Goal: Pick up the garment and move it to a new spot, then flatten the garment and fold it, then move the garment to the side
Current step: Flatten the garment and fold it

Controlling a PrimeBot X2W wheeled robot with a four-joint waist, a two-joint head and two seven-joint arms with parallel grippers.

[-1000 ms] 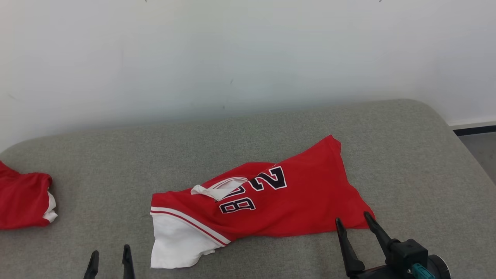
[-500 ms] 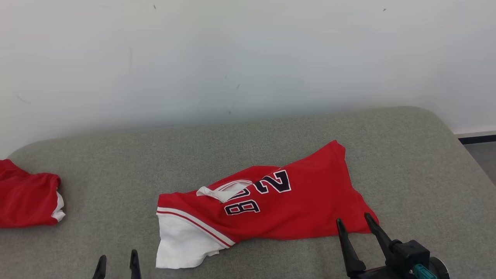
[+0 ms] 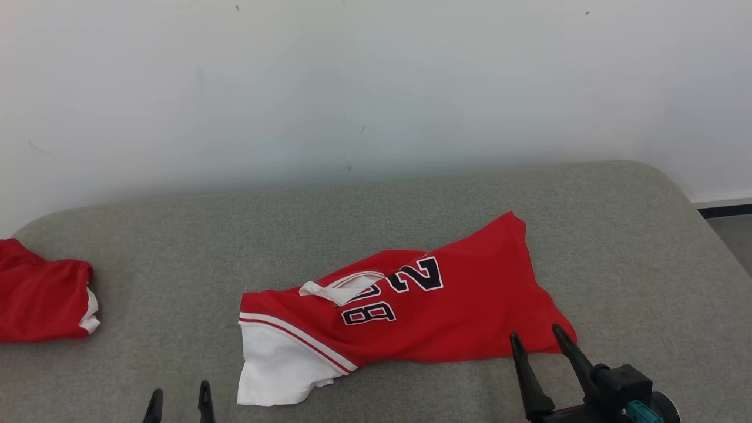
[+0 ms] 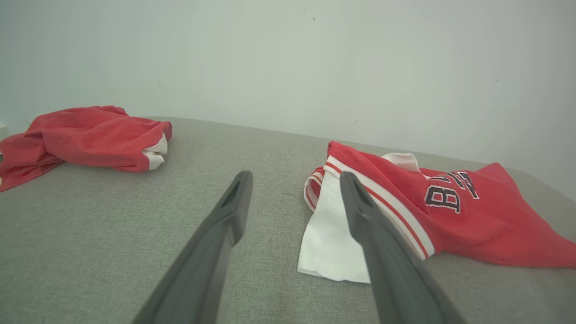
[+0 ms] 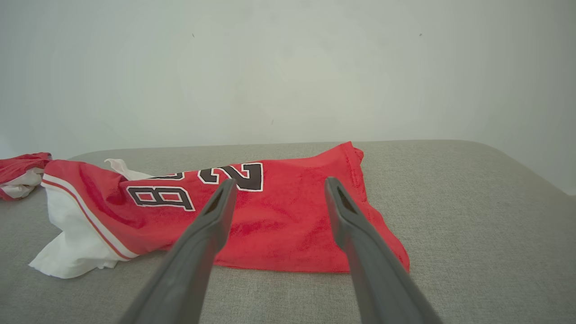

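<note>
The red garment (image 3: 435, 317) with a partly hidden number and a white panel lies crumpled in the lower middle of the head view on the grey padded surface (image 3: 176, 247). Its white end points toward the lower left and a red corner toward the upper right. The right pincer (image 3: 534, 332), at the lower right, is spread with nothing between its fingers, its tips at the garment's lower right edge, though contact cannot be told. The left pincer (image 3: 180, 389), at the bottom left, is also spread and empty, just left of the white panel and apart from it, with a second red garment (image 3: 41, 299) at the far left edge.
</note>
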